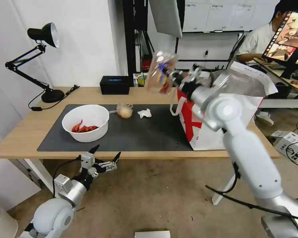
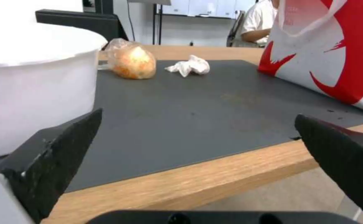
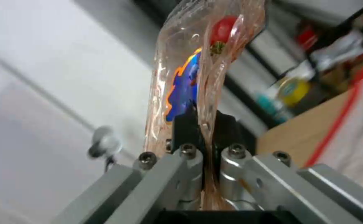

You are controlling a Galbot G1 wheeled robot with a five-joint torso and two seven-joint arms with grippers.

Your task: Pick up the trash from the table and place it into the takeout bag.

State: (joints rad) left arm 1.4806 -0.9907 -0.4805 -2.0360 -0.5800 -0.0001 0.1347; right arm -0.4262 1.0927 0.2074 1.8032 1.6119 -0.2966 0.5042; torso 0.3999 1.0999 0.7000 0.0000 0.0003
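Note:
My right gripper [image 1: 174, 77] is shut on the clear plastic food bag [image 1: 159, 73], holding it in the air above the table, just left of the takeout bag [image 1: 218, 112]. In the right wrist view the bag [image 3: 198, 74] is pinched between the fingers [image 3: 186, 126], with red and blue scraps inside. The white bowl [image 1: 85, 122] with red crayfish shells sits on the dark mat [image 1: 145, 132]. The small clear bag with a beige lump [image 1: 124, 111] and the crumpled tissue [image 1: 144, 113] lie to the right of it. My left gripper [image 1: 105, 153] hangs open just in front of the table's front edge.
A black box [image 1: 115, 85] and a black desk lamp [image 1: 43, 59] stand at the back of the table [image 1: 29, 129]. In the left wrist view the bowl [image 2: 36, 90], lump bag [image 2: 132, 62], tissue [image 2: 192, 66] and takeout bag [image 2: 335, 53] show across the mat.

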